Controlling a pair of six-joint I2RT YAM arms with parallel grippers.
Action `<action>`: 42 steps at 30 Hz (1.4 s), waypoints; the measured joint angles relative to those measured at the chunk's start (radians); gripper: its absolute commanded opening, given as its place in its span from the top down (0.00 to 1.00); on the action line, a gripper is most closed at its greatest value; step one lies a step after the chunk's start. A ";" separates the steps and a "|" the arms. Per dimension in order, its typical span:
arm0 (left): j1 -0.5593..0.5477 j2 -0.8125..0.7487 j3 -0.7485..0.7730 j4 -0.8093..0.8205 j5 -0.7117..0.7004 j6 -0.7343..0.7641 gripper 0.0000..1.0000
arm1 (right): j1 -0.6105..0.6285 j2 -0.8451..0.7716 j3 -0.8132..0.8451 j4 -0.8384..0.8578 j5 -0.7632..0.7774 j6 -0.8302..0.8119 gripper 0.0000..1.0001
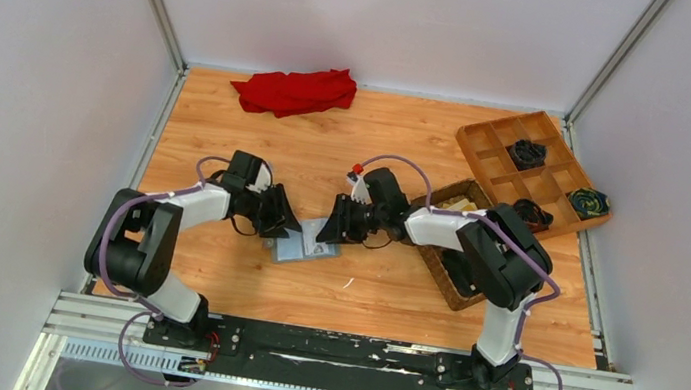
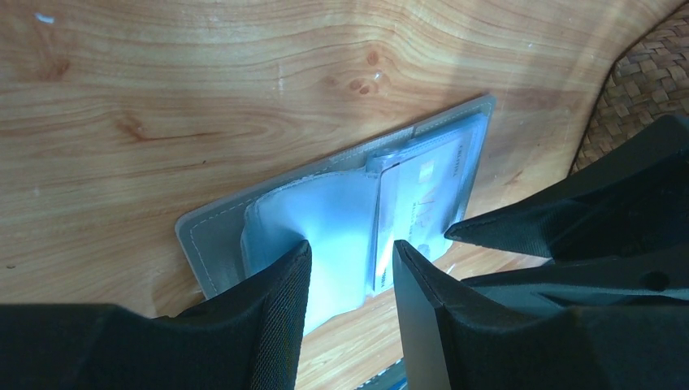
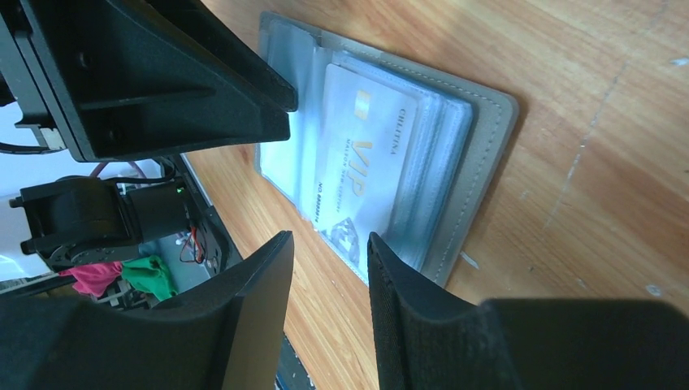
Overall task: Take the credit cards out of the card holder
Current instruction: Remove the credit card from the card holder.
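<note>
The grey card holder (image 1: 298, 247) lies open and flat on the wooden table between my two grippers. Its grey stitched border (image 2: 213, 238) frames clear plastic sleeves. A pale credit card (image 3: 362, 159) printed "VIP" sits inside a sleeve on the right half, also visible as the pale card (image 2: 424, 193). My left gripper (image 2: 351, 258) is open, its fingertips low over the left sleeve, nothing between them. My right gripper (image 3: 329, 246) is open too, hovering at the holder's (image 3: 484, 154) near edge with only table between its fingers. No tan-gold card shows.
A brown woven basket (image 1: 442, 260) stands right of the card holder, under the right arm; its edge shows as the basket (image 2: 643, 80). A wooden divided tray (image 1: 532, 169) holding dark items sits at the back right. A red cloth (image 1: 295, 91) lies at the back.
</note>
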 measured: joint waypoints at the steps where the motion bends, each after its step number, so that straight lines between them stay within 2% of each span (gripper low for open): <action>1: 0.000 0.001 0.000 0.002 0.003 0.001 0.52 | 0.002 0.001 0.002 0.002 -0.002 0.000 0.57; 13: 0.001 0.001 -0.005 0.025 0.052 0.017 0.52 | 0.014 0.028 0.015 0.023 -0.021 0.006 0.57; 27: 0.001 -0.121 -0.105 0.177 0.106 -0.079 0.51 | 0.009 0.023 0.051 -0.006 0.016 -0.005 0.57; 42: 0.001 -0.058 -0.121 0.304 0.149 -0.141 0.51 | -0.005 0.023 0.051 -0.009 0.035 -0.005 0.57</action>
